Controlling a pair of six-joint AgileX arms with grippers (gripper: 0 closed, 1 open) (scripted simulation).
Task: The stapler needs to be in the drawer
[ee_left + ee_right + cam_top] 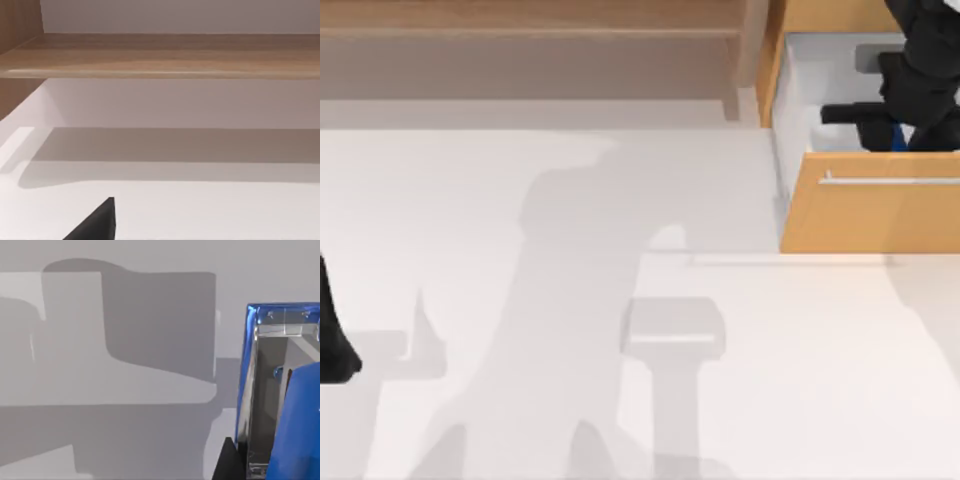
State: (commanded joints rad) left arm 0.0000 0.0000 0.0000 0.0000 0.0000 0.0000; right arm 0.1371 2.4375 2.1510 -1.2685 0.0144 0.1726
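Closest to the lens, in the right wrist view, the stapler looms large: bright blue body, a silver metal underside with a shiny strip along its edge, and a dark fingertip of the gripper at its lower end. Behind it lies only the pale white floor of the drawer, crossed by grey shadows.

From above, the stapler shows as a small blue sliver inside the open drawer, tucked between the black parts of the right gripper. The right gripper reaches down into the white interior, just behind the orange-brown front panel, and appears to be pinching the stapler; whether the stapler touches the drawer floor I cannot tell. The thin silver handle runs across the front panel, which stands pulled out over the table at the top view's right.

To the left of the drawer, along the far edge, runs the long pale-brown shelf unit; the left wrist view looks at its board from low over the white surface.

The left arm sits parked at the table's left edge. A dark corner of the left gripper shows in its wrist view, and I cannot tell how its fingers stand.
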